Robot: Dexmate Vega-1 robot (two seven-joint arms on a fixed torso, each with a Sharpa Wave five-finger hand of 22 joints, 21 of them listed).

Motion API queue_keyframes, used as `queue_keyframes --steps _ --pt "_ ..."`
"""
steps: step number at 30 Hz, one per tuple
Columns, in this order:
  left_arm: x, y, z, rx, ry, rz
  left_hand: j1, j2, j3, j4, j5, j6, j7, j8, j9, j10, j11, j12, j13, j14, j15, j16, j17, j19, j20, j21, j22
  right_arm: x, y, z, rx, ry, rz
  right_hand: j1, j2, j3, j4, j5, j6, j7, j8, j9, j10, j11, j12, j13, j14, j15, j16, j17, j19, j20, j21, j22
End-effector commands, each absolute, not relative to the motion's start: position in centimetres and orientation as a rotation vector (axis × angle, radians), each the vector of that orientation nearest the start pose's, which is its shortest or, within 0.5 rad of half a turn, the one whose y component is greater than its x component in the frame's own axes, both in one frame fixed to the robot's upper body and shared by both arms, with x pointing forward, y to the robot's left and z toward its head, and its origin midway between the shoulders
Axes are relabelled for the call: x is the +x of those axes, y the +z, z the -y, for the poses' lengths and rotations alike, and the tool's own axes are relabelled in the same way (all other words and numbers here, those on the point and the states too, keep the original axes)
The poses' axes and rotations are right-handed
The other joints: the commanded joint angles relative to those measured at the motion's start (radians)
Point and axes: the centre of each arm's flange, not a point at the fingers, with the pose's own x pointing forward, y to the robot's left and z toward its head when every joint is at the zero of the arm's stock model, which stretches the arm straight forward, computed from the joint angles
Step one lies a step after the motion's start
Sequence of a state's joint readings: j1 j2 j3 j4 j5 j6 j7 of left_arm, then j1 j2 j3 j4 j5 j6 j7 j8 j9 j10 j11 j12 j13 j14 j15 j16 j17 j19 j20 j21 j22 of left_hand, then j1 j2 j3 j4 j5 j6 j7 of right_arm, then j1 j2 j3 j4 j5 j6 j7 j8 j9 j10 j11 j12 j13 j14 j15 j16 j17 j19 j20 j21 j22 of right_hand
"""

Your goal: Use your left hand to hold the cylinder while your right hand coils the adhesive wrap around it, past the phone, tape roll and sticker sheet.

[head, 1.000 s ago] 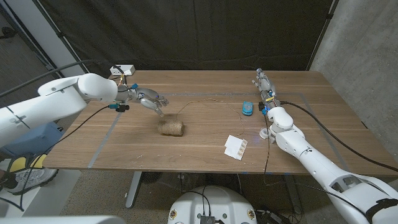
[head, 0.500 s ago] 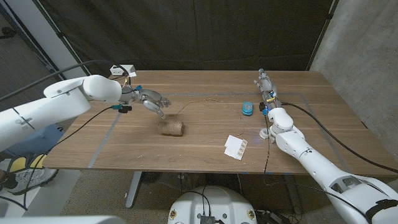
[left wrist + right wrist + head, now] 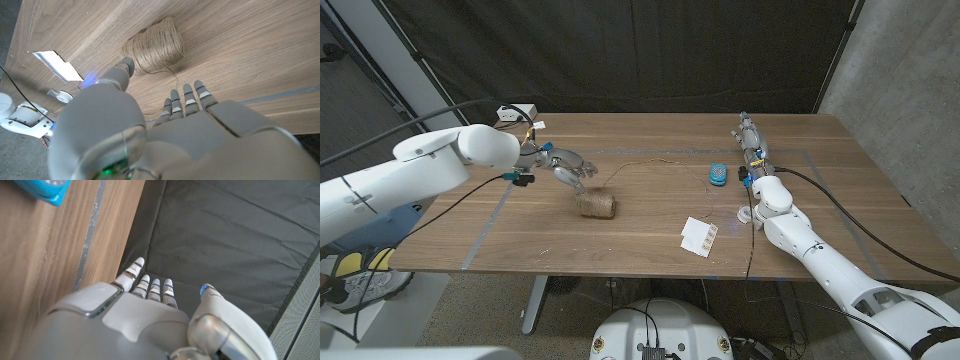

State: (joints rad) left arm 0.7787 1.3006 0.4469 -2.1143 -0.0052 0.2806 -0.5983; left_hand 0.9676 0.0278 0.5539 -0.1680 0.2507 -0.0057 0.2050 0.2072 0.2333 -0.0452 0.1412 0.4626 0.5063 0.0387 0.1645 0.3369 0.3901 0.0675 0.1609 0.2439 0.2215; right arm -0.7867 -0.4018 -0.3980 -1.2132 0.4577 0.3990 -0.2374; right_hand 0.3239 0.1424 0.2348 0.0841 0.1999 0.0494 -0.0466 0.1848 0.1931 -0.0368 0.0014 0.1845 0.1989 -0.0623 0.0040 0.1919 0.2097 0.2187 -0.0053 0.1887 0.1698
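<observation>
The left hand (image 3: 563, 166) was held out over the table, fingers spread and empty, just at ten o'clock of the twine-wound cylinder (image 3: 597, 204) lying mid-table. The right hand (image 3: 751, 139) was stretched toward the far edge, fingers straight, nothing held.

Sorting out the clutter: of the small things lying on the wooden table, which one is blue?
The small blue object near the right arm's wrist. The spool of brown twine by the left hand is tan, and the sheet is white.
</observation>
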Motion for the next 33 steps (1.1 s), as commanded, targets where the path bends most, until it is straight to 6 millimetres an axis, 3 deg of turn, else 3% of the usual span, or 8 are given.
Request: queue_keyframes --steps 1,33 --pt "49.5 4.5 -29.2 1.489 -0.492 0.155 0.015 0.004 -0.005 0.003 -0.007 -0.010 0.003 0.001 0.005 -0.014 0.006 0.009 0.010 -0.009 0.007 0.009 0.009 -0.008 0.004 -0.002 0.003 66.0 -2.0 27.4 0.020 -0.034 0.678 -0.005 0.000 0.009 -0.002 -0.003 -0.009 -0.006 -0.001 0.002 -0.014 0.002 0.000 0.004 -0.013 0.000 -0.001 0.003 -0.007 0.001 -0.001 0.005" --pt "49.1 2.3 -28.5 1.627 -0.365 0.197 0.061 0.034 -0.031 0.001 -0.023 0.016 -0.006 0.033 0.036 -0.017 -0.002 0.090 0.101 -0.002 0.002 0.072 0.088 0.003 0.007 0.009 0.017 66.6 -2.9 28.2 0.043 -0.073 0.670 -0.008 -0.001 0.014 -0.007 -0.003 -0.035 -0.015 -0.002 0.002 -0.040 -0.004 0.000 0.004 -0.029 -0.001 0.001 0.003 -0.017 0.005 0.000 0.005"
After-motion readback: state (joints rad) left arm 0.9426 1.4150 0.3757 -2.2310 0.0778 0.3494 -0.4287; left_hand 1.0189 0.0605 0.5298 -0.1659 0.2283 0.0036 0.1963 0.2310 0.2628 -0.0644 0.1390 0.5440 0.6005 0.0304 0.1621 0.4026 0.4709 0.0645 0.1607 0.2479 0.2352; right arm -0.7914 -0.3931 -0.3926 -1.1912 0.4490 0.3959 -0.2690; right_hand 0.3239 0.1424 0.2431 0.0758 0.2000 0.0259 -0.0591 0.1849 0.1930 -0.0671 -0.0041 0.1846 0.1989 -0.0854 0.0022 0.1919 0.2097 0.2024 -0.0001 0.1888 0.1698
